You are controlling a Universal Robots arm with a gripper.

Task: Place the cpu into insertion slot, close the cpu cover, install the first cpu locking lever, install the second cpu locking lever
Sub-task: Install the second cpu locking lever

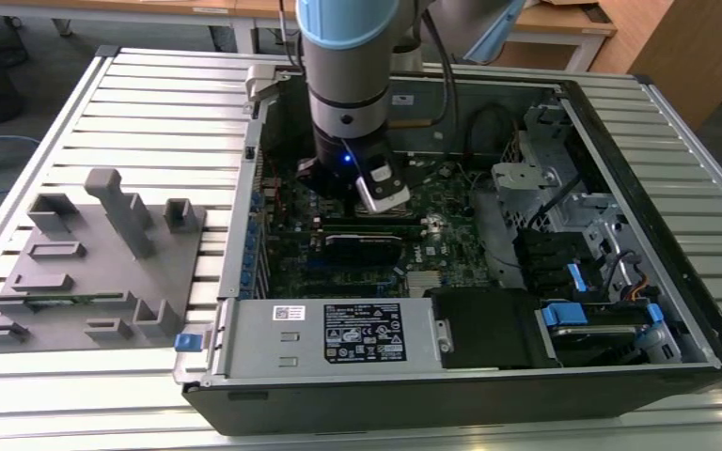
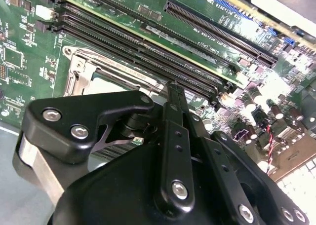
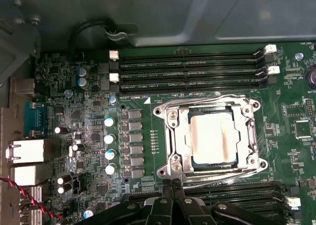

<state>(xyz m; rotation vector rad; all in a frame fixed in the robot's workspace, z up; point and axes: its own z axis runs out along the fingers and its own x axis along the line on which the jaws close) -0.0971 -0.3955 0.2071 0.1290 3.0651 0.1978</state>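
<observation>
Hand beside cpu in insertion slot

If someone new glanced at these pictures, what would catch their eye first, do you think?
Probably the arm reaching into the open computer case, its gripper close above the motherboard. In the first wrist view, the cpu gleams in the insertion slot, with the cpu cover shut around it.

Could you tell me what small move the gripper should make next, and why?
Probably ease the gripper onto the lever wire beside it: the cpu already sits under the lowered cpu cover, and the gripper hovers at that edge.
</observation>
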